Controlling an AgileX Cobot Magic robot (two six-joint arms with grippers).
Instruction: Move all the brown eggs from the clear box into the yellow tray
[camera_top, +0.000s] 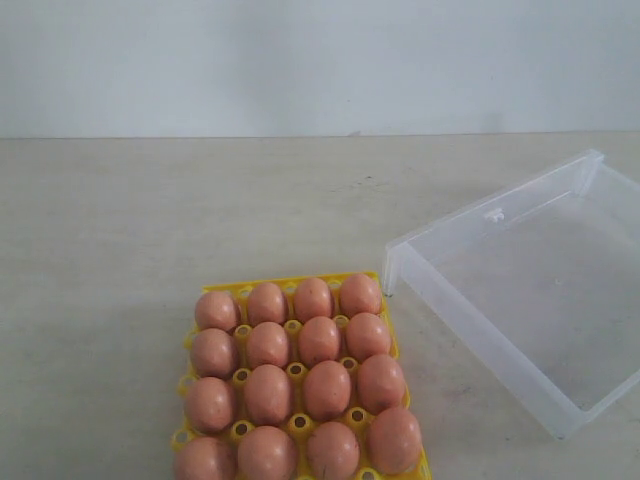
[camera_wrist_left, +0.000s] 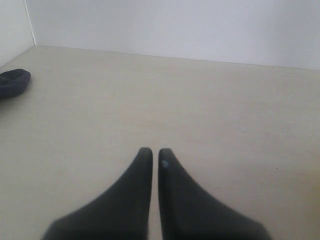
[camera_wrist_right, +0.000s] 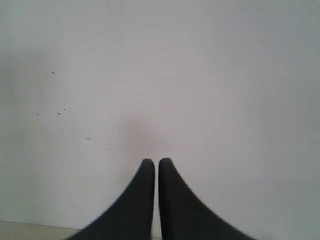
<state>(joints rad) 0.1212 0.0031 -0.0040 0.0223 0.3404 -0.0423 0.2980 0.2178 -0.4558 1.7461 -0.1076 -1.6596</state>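
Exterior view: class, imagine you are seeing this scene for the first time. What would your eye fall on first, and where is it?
The brown eggs stand out first, packed four to a row in the bright yellow tray, low in the view and left of centre on the table. Next comes the clear box to the tray's right, open-topped with no eggs in it.

Both arms' jaws matte blk, curved, tapering tips; pale fleck on L.

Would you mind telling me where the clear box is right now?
In the exterior view the clear box sits on the right of the table, its left corner close beside the yellow tray's far right corner.
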